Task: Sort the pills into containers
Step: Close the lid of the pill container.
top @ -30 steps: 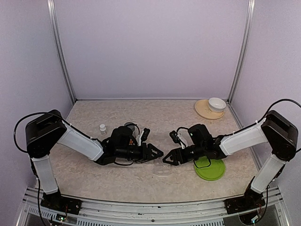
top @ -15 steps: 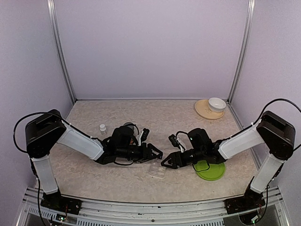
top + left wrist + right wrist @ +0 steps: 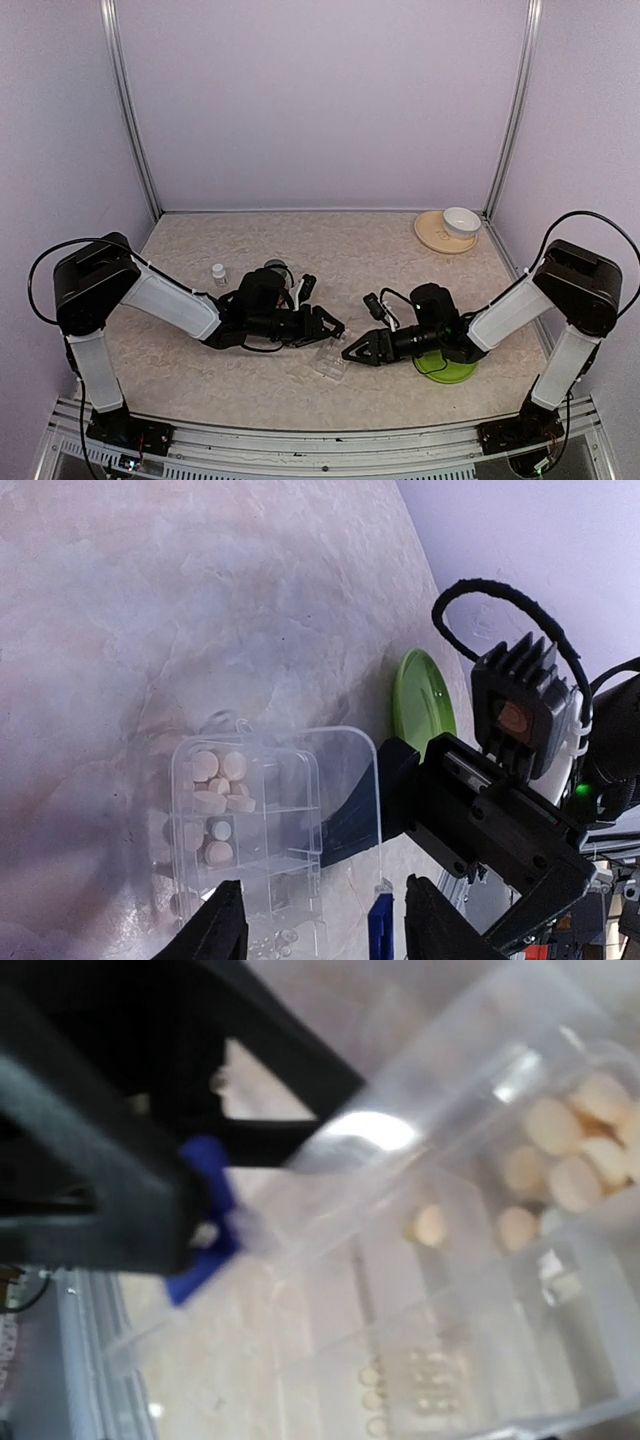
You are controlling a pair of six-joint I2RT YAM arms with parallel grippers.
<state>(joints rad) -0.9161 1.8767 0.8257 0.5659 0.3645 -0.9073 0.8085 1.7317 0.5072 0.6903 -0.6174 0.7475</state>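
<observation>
1. Well, the pill organiser [image 3: 329, 364] lies flat on the table [image 3: 300, 240] near the front edge, between the two arms, with its clear lid [image 3: 345, 770] swung up.
2. Pale round pills [image 3: 222, 780] sit in a few compartments at one end; the other compartments are too hazy for me to read.
3. The left gripper [image 3: 330, 330] hangs low over one end of the organiser with its fingers partly apart. Whether they pinch anything, I cannot tell.
4. The right gripper [image 3: 349, 354] reaches in from the opposite side, jaws spread, with one dark finger [image 3: 398, 775] against the raised lid.
5. A green disc [image 3: 446, 368] lies under the right arm's wrist.
6. A white bowl [image 3: 461, 220] stands on a tan plate [image 3: 432, 236], well apart in the far right corner.
</observation>
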